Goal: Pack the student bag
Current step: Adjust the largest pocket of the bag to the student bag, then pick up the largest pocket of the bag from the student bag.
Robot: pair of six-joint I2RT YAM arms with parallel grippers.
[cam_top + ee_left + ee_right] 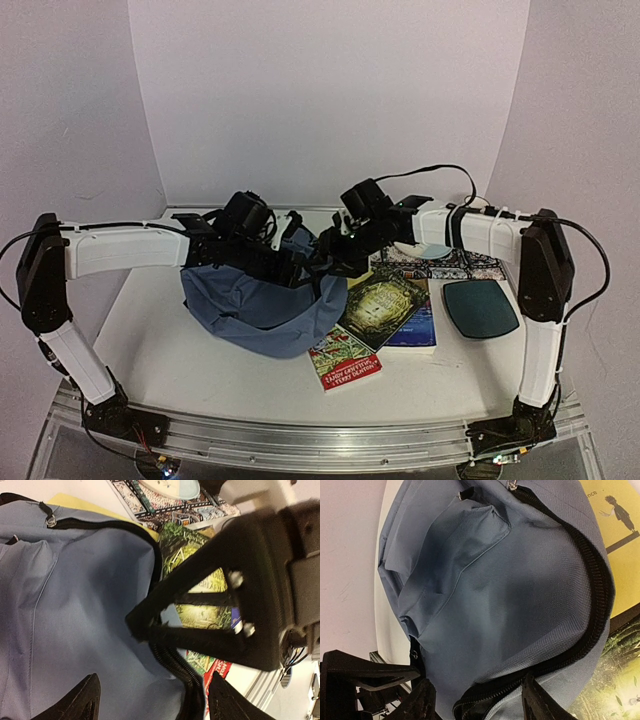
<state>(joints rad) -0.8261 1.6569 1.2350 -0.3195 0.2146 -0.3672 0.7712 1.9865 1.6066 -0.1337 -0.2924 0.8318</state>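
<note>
1. Left gripper point(152, 705): the jaws stand wide and hold nothing. The bag point(75, 610) fills the space ahead of them, and its zip point(175, 665) runs into the gap close to one finger point(225, 702)
2. Right gripper point(480, 705): the jaws stand partly apart, and the wrist view shows nothing clamped. The zipped rim of the bag passes through the gap between them, while the body of the bag spreads out ahead and to one side
3. Both sets of jaws work the same short stretch of rim. In the left wrist view, the tip of a right finger sits against the fabric just beside the zip, directly ahead of the left jaws
4. Hazard, collision: the grippers are very near each other, so a sideways move by either could strike the other's fingers
5. Hazard, poor grip: the fabric is soft and slack. Jaws that close on a single outer fold, or on the zip teeth alone, are likely to slip, and the opening would stay collapsed
6. Hazard, dragging: a green book point(385, 303) touches the bag's edge and a yellow book point(615, 525) shows just past the rim beyond the right jaws. Lifting the rim without enough height could shove both books aside
</note>
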